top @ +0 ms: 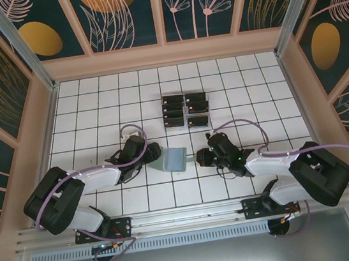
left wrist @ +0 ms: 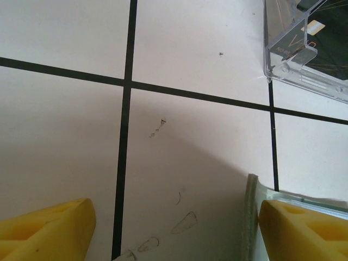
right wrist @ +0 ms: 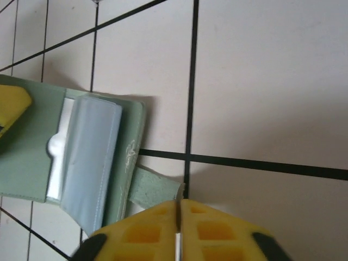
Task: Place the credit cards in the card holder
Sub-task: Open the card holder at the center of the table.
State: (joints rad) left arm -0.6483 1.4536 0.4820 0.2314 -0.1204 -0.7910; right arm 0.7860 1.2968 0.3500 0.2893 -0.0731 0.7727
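Note:
The sage-green card holder (top: 173, 160) lies opened flat on the tiles between the two arms. In the right wrist view its inner pockets (right wrist: 89, 157) face up and its little tab (right wrist: 155, 187) points toward my right gripper (right wrist: 178, 217), which is shut on the tab's tip. My left gripper (left wrist: 174, 234) is open wide at the holder's left edge (left wrist: 251, 217), with one yellow finger (left wrist: 302, 231) over that edge. Several black credit cards (top: 186, 111) sit farther back in a clear slotted rack (left wrist: 304, 76). In the top view my right gripper (top: 198, 156) and left gripper (top: 155, 153) flank the holder.
The clear rack stands about two tiles behind the card holder. White tiled floor (top: 95, 115) stretches left and right of it. Peach walls (top: 164, 54) enclose the table on three sides.

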